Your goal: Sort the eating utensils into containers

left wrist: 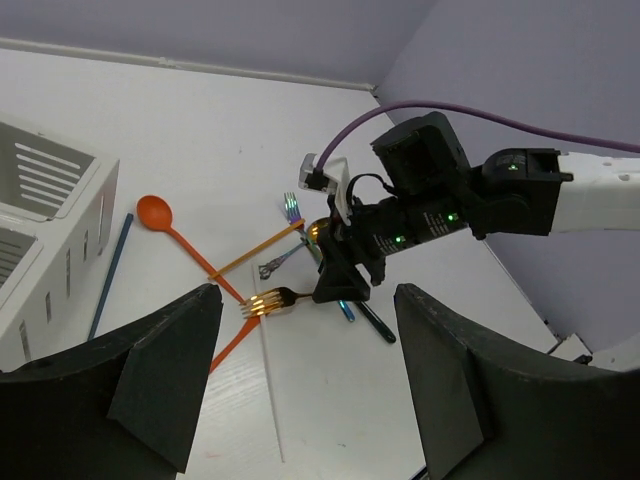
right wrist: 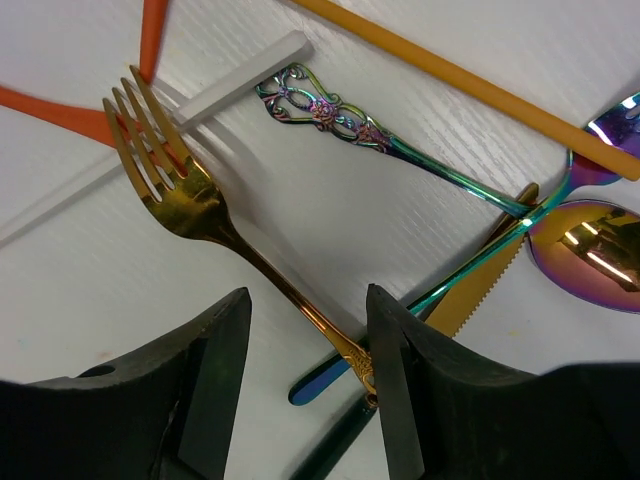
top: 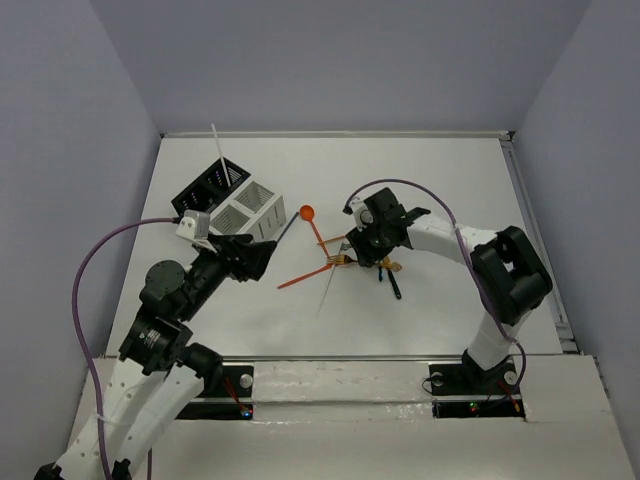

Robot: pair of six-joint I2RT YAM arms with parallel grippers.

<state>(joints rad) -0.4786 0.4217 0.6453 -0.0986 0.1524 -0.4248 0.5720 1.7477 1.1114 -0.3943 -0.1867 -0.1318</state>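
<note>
my right end effector [right wrist: 308,296], unclenched, straddles the gold fork [right wrist: 195,205] at lower centre for pickup, so i'd clench next.

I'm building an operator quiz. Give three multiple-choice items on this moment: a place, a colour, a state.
1. White stick stands where? A black caddy; B white caddy; C table.
2. Fork straddled by the right gripper? A orange; B gold; C white.
3. Left gripper? A shut; B holding a spoon; C open, empty.
A: it rises from the black caddy. B: its tines shine gold. C: its jaws stand apart around nothing.
</note>
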